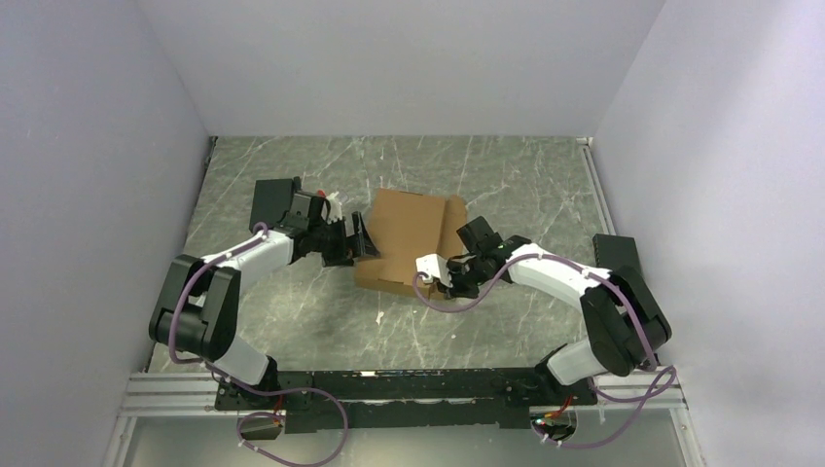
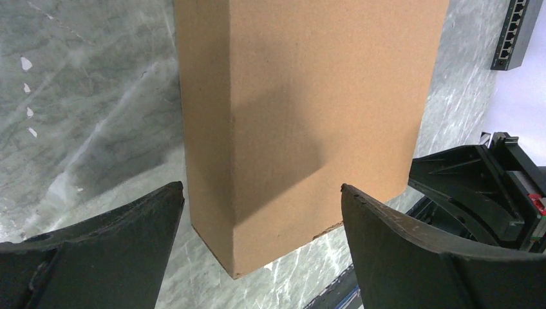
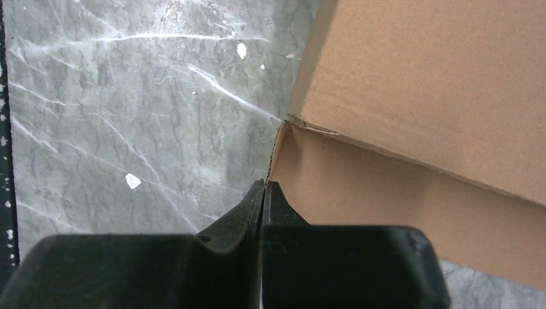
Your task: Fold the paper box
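The paper box (image 1: 413,238) is brown cardboard, partly folded, lying mid-table between both arms. My left gripper (image 1: 358,238) is at the box's left end, open. In the left wrist view its two fingers (image 2: 261,187) stand wide apart on either side of the box's (image 2: 302,116) corner without touching it. My right gripper (image 1: 435,282) is at the near right corner of the box. In the right wrist view it (image 3: 264,185) is shut on the thin edge of the box's (image 3: 418,84) side wall.
The grey marble tabletop (image 1: 311,321) is closed in by white walls on the left (image 1: 97,146), back and right. A black mounting rail (image 1: 409,384) runs along the near edge. The right arm (image 2: 476,187) sits just beyond the box in the left wrist view.
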`<state>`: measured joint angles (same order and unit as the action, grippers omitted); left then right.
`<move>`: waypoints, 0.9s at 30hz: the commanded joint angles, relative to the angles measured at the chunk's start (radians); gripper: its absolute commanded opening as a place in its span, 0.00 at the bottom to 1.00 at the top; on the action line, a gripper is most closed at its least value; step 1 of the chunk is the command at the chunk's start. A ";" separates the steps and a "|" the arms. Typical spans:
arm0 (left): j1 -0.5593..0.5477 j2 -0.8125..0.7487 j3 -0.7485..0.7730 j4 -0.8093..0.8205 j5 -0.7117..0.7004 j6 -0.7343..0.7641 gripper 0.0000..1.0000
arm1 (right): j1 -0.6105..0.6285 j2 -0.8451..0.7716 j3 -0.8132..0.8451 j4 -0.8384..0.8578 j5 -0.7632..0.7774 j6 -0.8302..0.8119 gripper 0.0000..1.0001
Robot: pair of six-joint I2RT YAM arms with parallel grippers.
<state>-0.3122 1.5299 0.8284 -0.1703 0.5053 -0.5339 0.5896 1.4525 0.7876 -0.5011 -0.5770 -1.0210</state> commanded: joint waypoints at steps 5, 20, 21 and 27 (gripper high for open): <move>-0.011 0.022 0.043 -0.009 0.036 0.031 0.96 | -0.001 0.029 0.084 0.002 0.002 0.127 0.00; -0.023 0.036 0.053 -0.017 0.056 0.029 0.92 | 0.009 0.066 0.153 -0.021 0.029 0.235 0.00; -0.024 0.036 0.054 -0.017 0.058 0.028 0.92 | 0.012 0.071 0.160 -0.023 0.034 0.240 0.00; -0.030 0.040 0.059 -0.021 0.062 0.026 0.91 | 0.031 0.099 0.192 -0.054 0.058 0.250 0.00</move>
<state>-0.3290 1.5661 0.8482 -0.1997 0.5297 -0.5167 0.6048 1.5402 0.9176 -0.5587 -0.5240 -0.7891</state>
